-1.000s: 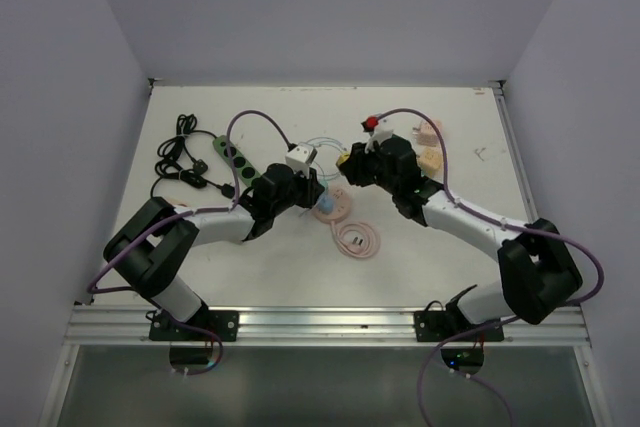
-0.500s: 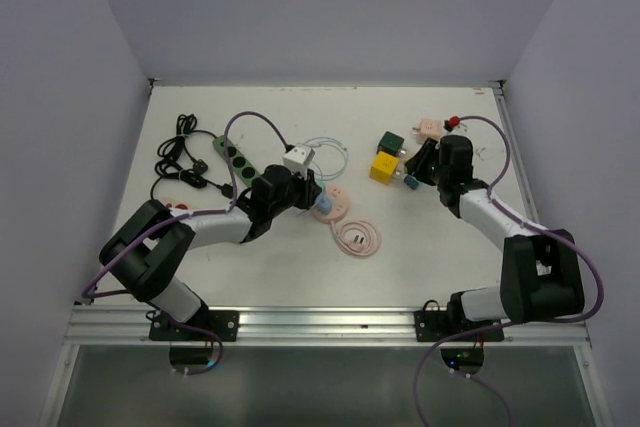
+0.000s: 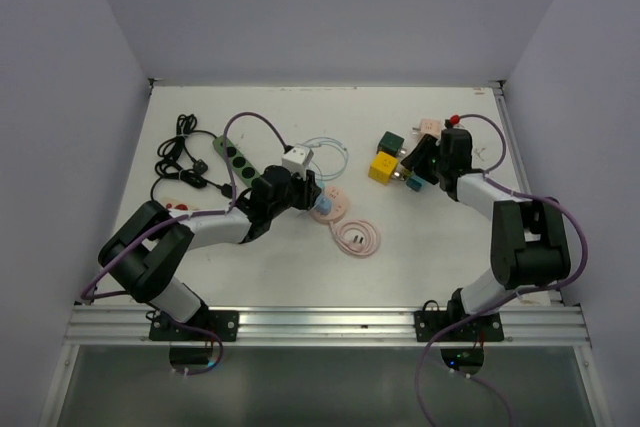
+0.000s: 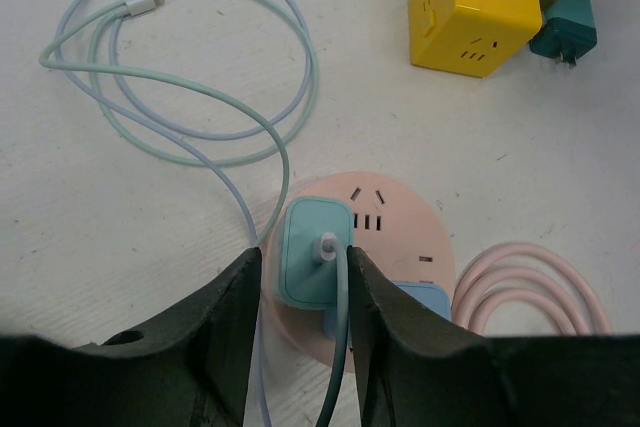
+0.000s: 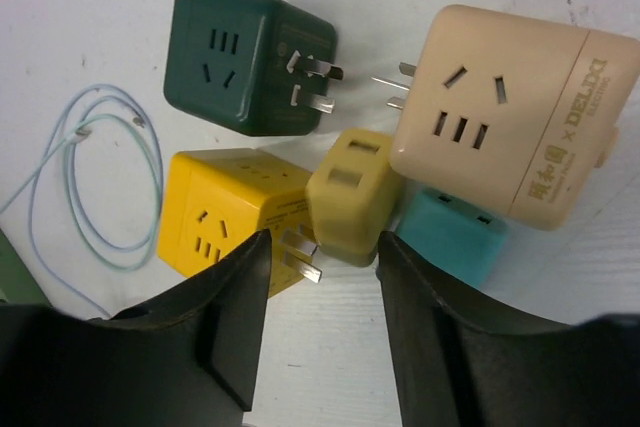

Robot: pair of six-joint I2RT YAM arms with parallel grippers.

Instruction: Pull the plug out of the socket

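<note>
Two risks, biggest first. Desk (image 3: 280, 282) centre: pink socket (image 4: 400, 212) looks light, unheld, so may lift w/ blue plug (image 4: 310, 262) seated in it. Left fingers (image 4: 235, 317) spread astride plug, gap one side: could slip, snag cable (image 4: 338, 347). Right fingers (image 5: 235, 292) spread, empty, over yellow plug (image 5: 350, 197).

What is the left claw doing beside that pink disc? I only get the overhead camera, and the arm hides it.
Observer: Its wrist camera shows the left gripper straddling a light blue plug seated in the pink round socket, with a sliver of gap on one side.
Operator: Is anything else on that socket?
Observer: Yes, a darker blue block sits on it right beside the plug.
Operator: And the right claw?
Observer: The right gripper hangs open over a pale yellow plug lying between a yellow cube and a beige cube.
</note>
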